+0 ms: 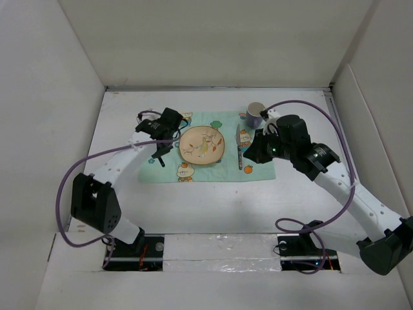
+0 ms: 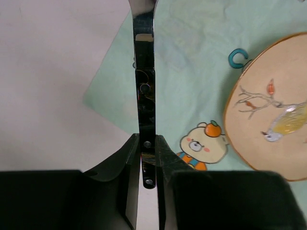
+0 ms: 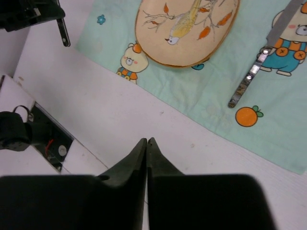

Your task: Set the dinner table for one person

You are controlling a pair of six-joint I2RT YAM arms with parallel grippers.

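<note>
Firmly, left claw (image 2: 147, 142) pinches a metal utensil (image 2: 144, 86) — right claw (image 3: 147, 142) pressed together, holding nothing.

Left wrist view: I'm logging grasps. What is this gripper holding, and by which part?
The left gripper is shut on a piece of cutlery, pinched near the end of its dark riveted handle. Which utensil it is cannot be told.

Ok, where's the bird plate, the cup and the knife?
plate (image 1: 202, 144), top view, its middle.
mug (image 1: 254, 117), top view, its outer side.
knife (image 3: 253, 68), right wrist view, its handle.
</note>
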